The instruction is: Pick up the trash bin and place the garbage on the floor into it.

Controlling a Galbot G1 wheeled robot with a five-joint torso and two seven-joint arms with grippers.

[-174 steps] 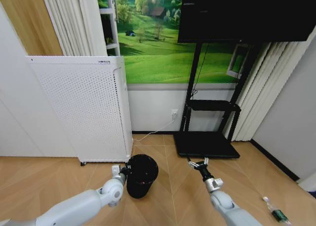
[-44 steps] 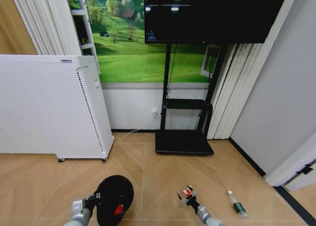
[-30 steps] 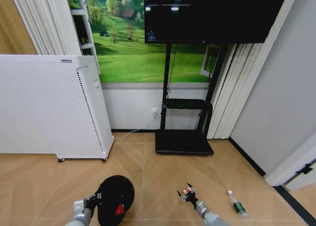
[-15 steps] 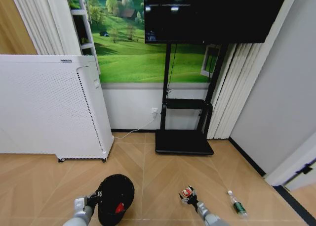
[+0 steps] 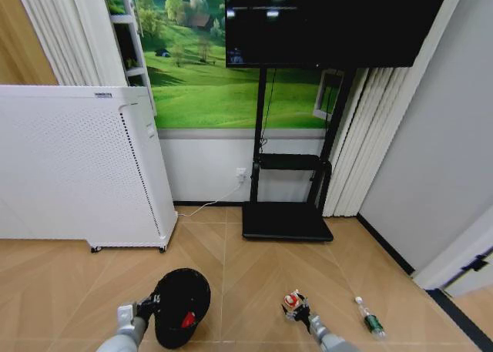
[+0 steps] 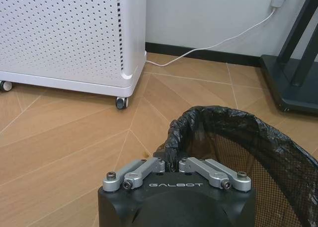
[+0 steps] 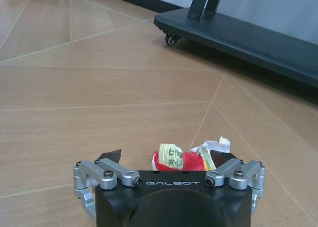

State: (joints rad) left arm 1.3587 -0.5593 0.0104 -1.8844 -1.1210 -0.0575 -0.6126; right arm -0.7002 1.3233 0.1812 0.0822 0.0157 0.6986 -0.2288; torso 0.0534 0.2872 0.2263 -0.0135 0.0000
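Note:
The black trash bin hangs low over the wood floor. My left gripper is shut on the bin's rim. The left wrist view shows this left gripper pinching the bag-lined rim of the bin. A red piece of garbage lies inside the bin. My right gripper sits at floor level over a crumpled red-and-white wrapper. In the right wrist view the right gripper is open and straddles the wrapper. One finger touches the wrapper and the other stands apart from it. A small clear bottle lies on the floor to the right.
A white perforated cabinet on casters stands back left, and a white cord runs along the wall base. The black TV stand base sits ahead on wheels. Curtains and a grey wall close the right side.
Since the oldest frame the camera has moved, and a red item now lies in the bin. Over the last second the right gripper has stayed at the wrapper, shifting only slightly.

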